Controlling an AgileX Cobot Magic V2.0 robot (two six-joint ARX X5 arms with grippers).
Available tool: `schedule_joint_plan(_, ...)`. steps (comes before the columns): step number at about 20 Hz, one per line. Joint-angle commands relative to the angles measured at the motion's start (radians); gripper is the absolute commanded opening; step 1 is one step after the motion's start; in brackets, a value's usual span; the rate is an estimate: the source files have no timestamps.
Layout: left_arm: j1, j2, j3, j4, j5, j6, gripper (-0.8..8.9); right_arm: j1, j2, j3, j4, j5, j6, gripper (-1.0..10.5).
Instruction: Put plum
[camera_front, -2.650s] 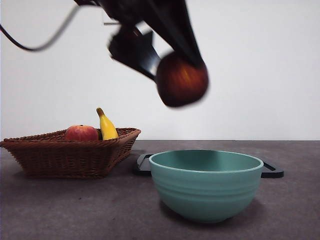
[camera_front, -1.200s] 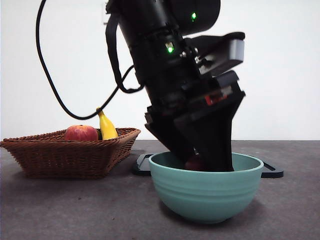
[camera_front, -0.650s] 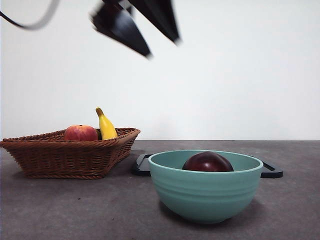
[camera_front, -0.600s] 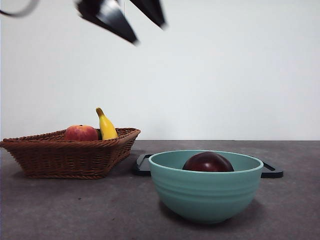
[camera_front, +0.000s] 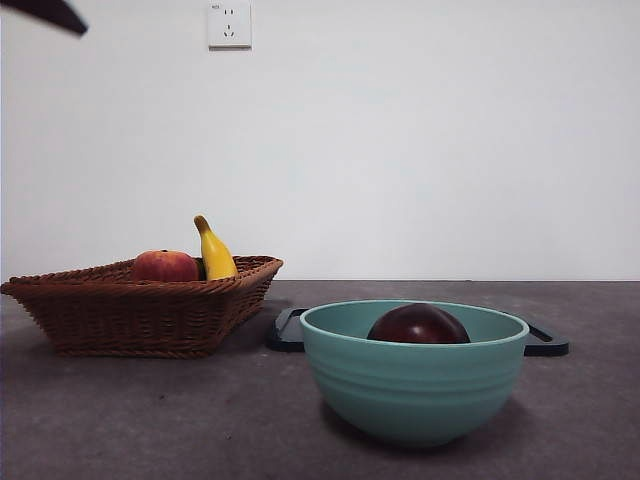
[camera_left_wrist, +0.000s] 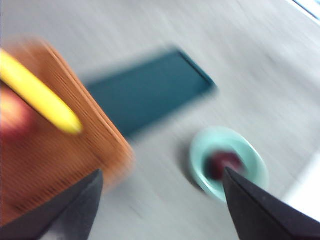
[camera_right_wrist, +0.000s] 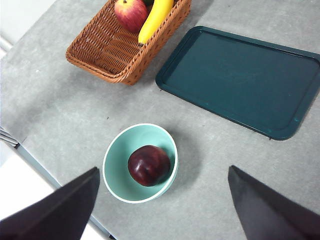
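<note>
Right wrist view showed the plum (camera_right_wrist: 148, 165) resting alone in the teal bowl (camera_right_wrist: 116, 170) on the bench (camera_right_wrist: 60, 115), the right gripper (camera_right_wrist: 162, 202) high above with fingers spread and empty. The left gripper (camera_left_wrist: 160, 200), blurred, was likewise released. Smooth, round and firm-looking, the plum would probably slip unless pinched across its widest girth.

A grey, lightly speckled table (camera_right_wrist: 65, 105) carries three things directly on its top. A brown wicker basket (camera_front: 140, 315) sits at one side. A dark teal rectangular tray (camera_right_wrist: 240, 80) lies flat just beside the basket. A pale green bowl (camera_front: 414, 375) stands near the tray, apart from the basket.
</note>
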Motion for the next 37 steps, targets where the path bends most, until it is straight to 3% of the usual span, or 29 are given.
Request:
schedule_joint_plan(1, -0.007, -0.042, -0.064, -0.008, 0.112, -0.006, 3.73, 0.004, 0.009, 0.021, 0.003, 0.001, 0.006, 4.1)
schedule_joint_plan(3, -0.015, -0.057, -0.089, -0.069, 0.171, 0.006, 3.73, 0.004, 0.009, 0.021, 0.002, 0.0, 0.006, 4.1)
schedule_joint_plan(10, -0.017, -0.06, -0.089, -0.135, 0.178, 0.027, 3.73, 0.01, 0.01, -0.006, -0.034, -0.002, 0.016, 4.1)
schedule_joint_plan(15, -0.017, -0.06, -0.089, -0.135, 0.178, 0.027, 3.73, 0.1, 0.071, -0.138, 0.069, 0.009, 0.138, 4.1)
schedule_joint_plan(17, -0.017, -0.06, -0.089, -0.135, 0.178, 0.027, 3.73, 0.159, 0.12, -0.179, 0.142, 0.058, 0.188, 4.1)
schedule_joint_plan(22, -0.017, -0.06, -0.089, -0.135, 0.178, 0.028, 3.73, 0.328, 0.302, -0.192, 0.265, 0.246, 0.231, 4.0)
schedule_joint_plan(25, -0.017, -0.06, -0.089, -0.135, 0.178, 0.029, 3.73, 0.407, 0.42, -0.192, 0.343, 0.357, 0.248, 3.3)
schedule_joint_plan(31, -0.017, -0.06, -0.089, -0.135, 0.178, 0.032, 3.73, 0.475, 0.579, -0.192, 0.425, 0.473, 0.266, 3.0)
schedule_joint_plan(34, -0.017, -0.06, -0.089, -0.135, 0.178, 0.032, 3.73, 0.476, 0.62, -0.192, 0.445, 0.473, 0.266, 2.1)
schedule_joint_plan(37, -0.017, -0.06, -0.089, -0.135, 0.178, 0.032, 3.73, 0.476, 0.647, -0.192, 0.461, 0.471, 0.266, 1.9)
